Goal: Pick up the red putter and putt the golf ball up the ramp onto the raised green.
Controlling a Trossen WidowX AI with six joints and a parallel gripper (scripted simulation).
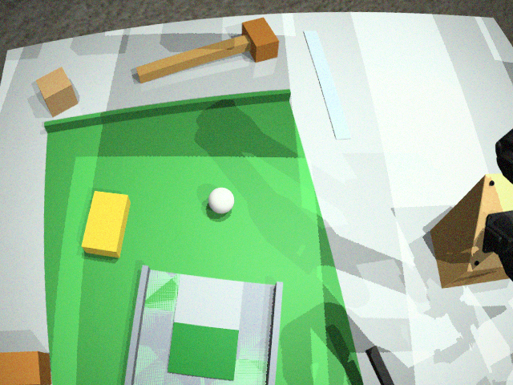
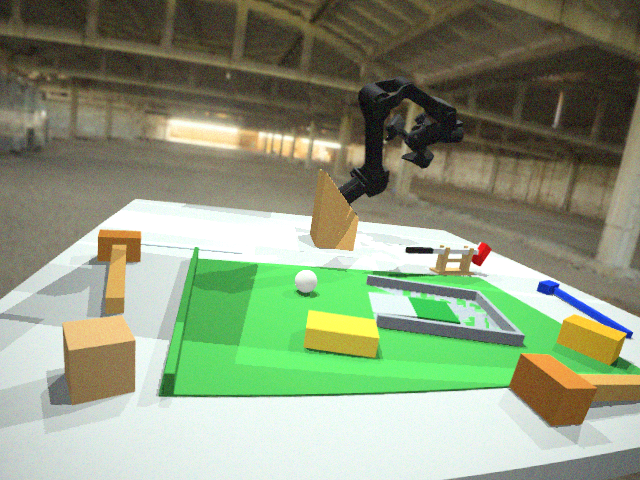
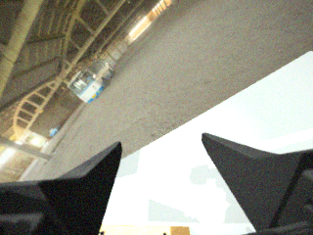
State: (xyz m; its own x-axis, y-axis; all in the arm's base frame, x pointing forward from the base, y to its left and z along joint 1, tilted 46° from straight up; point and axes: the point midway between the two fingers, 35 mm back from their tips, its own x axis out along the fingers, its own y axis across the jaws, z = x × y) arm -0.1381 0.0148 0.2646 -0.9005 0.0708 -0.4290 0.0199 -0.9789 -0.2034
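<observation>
The black arm (image 2: 374, 129) rises from a tan wedge-shaped base (image 2: 333, 217) at the far edge of the white table (image 2: 289, 439), bends sharply at its high elbow and folds back down, so the claw (image 2: 421, 155) hangs high in the air, well above everything on the table. In the wrist view its two dark fingers stand wide apart with only table edge and hall floor showing between them; the claw grips nothing.

The red putter (image 2: 467, 253) lies well below the claw and slightly toward the camera in the exterior view, propped across a small wooden stand (image 2: 453, 260), with its dark grip pointing toward the arm's base and its red head at the other end. The white golf ball (image 2: 306, 281) sits on the green mat (image 2: 232, 351), well apart from the claw, on the far side of the base from it. The grey-walled ramp (image 2: 444, 315) with its raised green patch lies below and nearer the camera than the claw, beside a yellow block (image 2: 341, 333).
</observation>
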